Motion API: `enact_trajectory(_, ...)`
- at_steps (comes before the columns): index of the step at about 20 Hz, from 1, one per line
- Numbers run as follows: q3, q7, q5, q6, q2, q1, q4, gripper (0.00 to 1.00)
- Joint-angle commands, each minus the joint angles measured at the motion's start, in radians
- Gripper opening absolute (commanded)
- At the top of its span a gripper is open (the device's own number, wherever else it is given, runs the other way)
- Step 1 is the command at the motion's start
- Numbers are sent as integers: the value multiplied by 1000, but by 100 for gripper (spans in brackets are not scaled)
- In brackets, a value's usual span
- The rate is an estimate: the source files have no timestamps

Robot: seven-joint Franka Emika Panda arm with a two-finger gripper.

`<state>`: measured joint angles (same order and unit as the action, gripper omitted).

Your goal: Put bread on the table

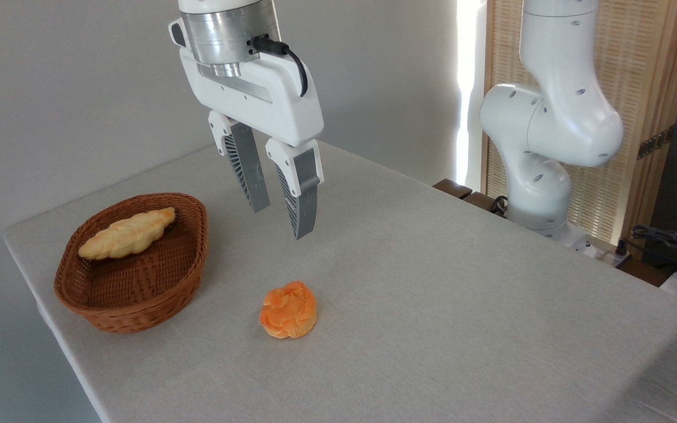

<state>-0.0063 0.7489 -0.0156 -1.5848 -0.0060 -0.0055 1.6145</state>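
Gripper [280, 220] hung above the table [432, 282], fingers spread with a gap and holding nothing, off to the right of the basket [133, 305]. Bread [127, 233] lay inside the basket, propped against its far wall, untouched. Nothing else was in there. Bun [289, 309] sat loose on the cloth, below me, so the pick looked not yet begun.

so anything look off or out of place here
Nothing is spilled or damaged. The bread lies tilted against the basket wall, and the bun sits alone on the table. The open claw hangs above, empty.
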Motion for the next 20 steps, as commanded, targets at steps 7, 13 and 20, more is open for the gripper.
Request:
enact_trajectory(7,11,15,-14,-7,9,-2,-18,100)
enact_trajectory(13,11,15,-14,-15,8,-2,-18,100)
enact_trajectory(20,-96,-12,-35,-21,53,-18,-21,100)
